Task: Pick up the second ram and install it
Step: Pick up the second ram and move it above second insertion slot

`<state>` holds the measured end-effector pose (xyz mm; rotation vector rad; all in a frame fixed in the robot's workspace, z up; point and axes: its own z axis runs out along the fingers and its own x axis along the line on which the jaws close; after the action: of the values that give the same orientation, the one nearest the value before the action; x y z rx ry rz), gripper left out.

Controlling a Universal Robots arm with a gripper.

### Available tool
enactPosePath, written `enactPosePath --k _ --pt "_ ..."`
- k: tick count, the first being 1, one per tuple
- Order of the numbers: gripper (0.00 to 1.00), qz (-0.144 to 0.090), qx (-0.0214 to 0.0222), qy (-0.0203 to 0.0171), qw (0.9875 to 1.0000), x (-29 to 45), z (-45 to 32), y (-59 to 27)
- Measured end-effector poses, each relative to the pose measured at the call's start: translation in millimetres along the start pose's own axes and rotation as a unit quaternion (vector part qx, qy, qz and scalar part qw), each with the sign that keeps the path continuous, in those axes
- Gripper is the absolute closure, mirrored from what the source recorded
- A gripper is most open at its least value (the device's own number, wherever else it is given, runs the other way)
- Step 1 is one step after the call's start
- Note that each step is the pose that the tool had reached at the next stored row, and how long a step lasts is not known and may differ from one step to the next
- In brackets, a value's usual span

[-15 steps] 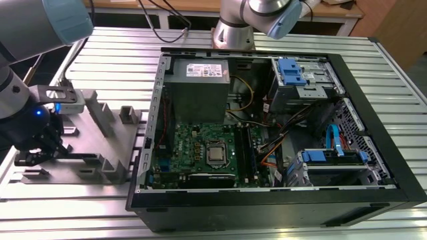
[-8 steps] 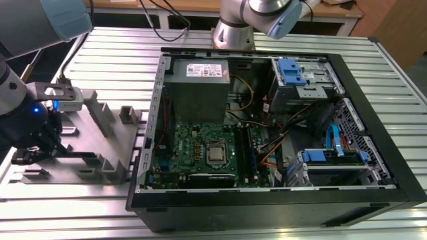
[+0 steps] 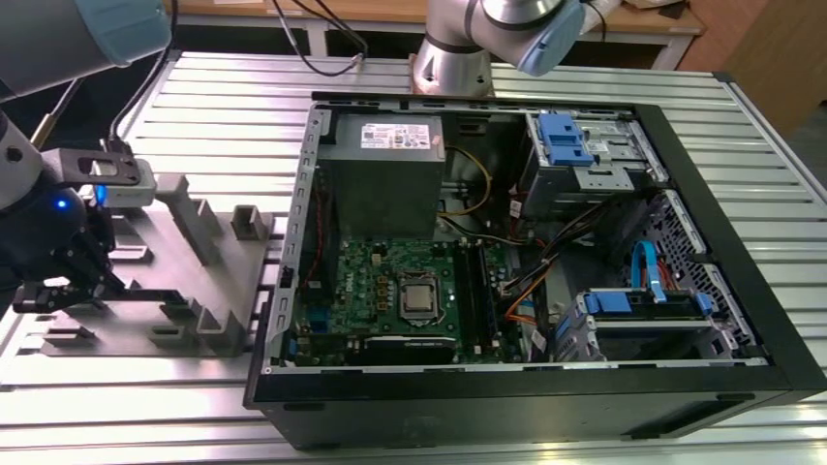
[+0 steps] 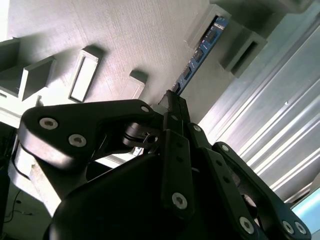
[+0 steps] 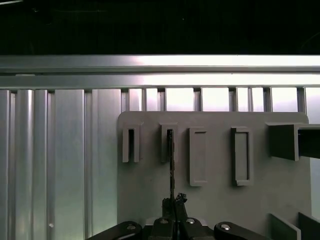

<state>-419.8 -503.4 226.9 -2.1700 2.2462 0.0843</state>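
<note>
Early days here: the gripper (image 5: 173, 201) looks clamped on the end of the ram (image 5: 171, 160), which stands on edge in its slot of the grey rack (image 3: 194, 228) on the desk (image 3: 194, 87), beside the open PC (image 3: 517, 397). Grab made, I'd say, but the lift-out and the install on the motherboard (image 3: 401, 291) are not yet done

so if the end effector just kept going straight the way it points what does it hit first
The second ram, standing on edge in its slot; the end effector looks shut on it. Directly behind is the grey holder plate, though depth is hard to judge here.
</note>
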Motion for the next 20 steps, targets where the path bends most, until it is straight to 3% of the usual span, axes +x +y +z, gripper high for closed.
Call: enactPosePath --k 10,20 --pt "0.92 0.0 -0.0002 0.0002 1.0 0.0 -1.4 0.1" --pt "0.92 0.0 -0.0001 0.0001 1.0 -0.9 -17.7 0.5"
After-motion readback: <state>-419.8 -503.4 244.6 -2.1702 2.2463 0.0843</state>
